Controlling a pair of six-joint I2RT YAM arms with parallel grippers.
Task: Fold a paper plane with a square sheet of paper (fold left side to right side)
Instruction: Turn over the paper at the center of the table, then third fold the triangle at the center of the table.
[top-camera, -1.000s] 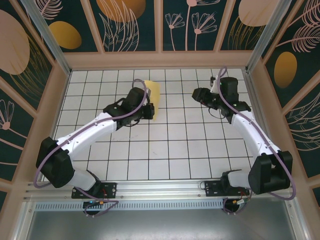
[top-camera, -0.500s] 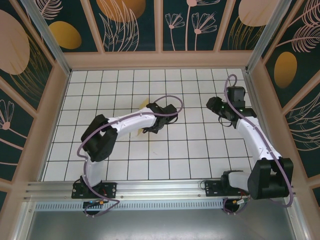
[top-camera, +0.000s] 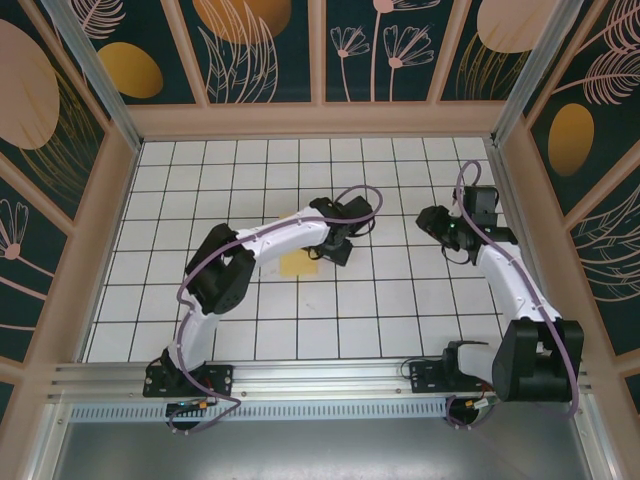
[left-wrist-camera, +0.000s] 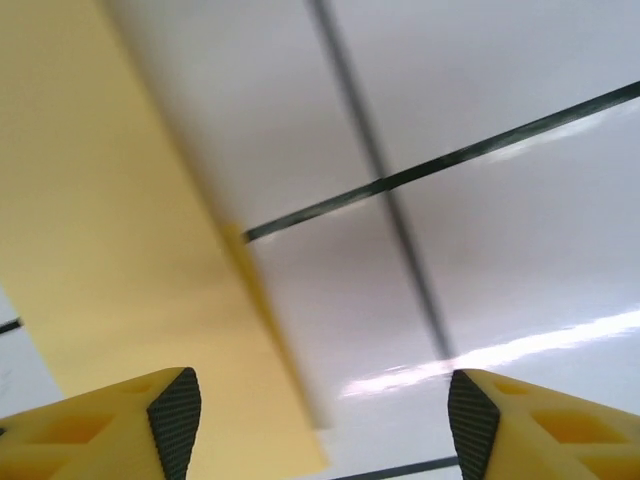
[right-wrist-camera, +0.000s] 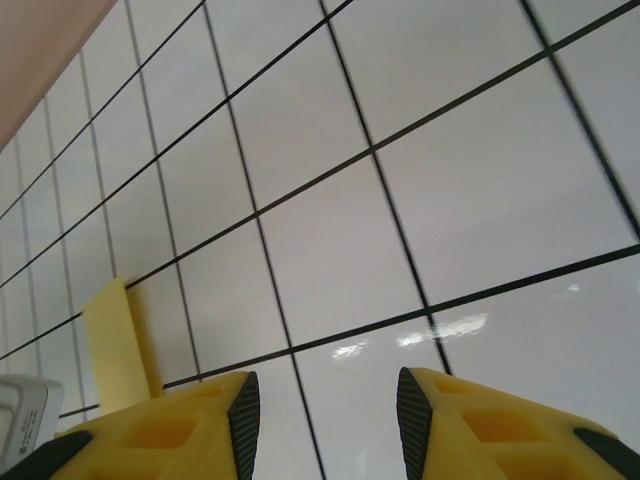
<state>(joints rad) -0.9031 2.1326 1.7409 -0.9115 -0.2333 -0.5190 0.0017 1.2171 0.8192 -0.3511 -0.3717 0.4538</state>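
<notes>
A white tabletop (top-camera: 400, 300) ruled into square tiles by thin black lines sits inside a pale wooden frame (top-camera: 320, 120), with dark teal panels (top-camera: 260, 50) painted with orange discs and leaf outlines rising behind it. The sheet of paper (top-camera: 298, 265), plain yellow, lies flat near the middle of the tabletop. From above it looks about one tile wide, and its middle is hidden under the left arm. That arm bends in from its base and reaches across the centre, so the left gripper (top-camera: 338, 248) hangs just to the right of the paper and slightly beyond it. In the left wrist view the left gripper (left-wrist-camera: 320, 415) is spread wide, its yellow fingers (left-wrist-camera: 176, 410) tipped with black pads at the two bottom corners and part of the paper and bare tile between them. The paper (left-wrist-camera: 110, 250) fills the left side of that view, its long edge running diagonally with a soft shadow beside it, and it is not clasped. The right gripper (top-camera: 430, 220) hovers well apart from the paper, over the right part of the tabletop. Seen from its wrist, the right gripper (right-wrist-camera: 325, 410) also has its jaws parted, but with nothing between them, and the paper (right-wrist-camera: 115, 345) shows small at the lower left.
</notes>
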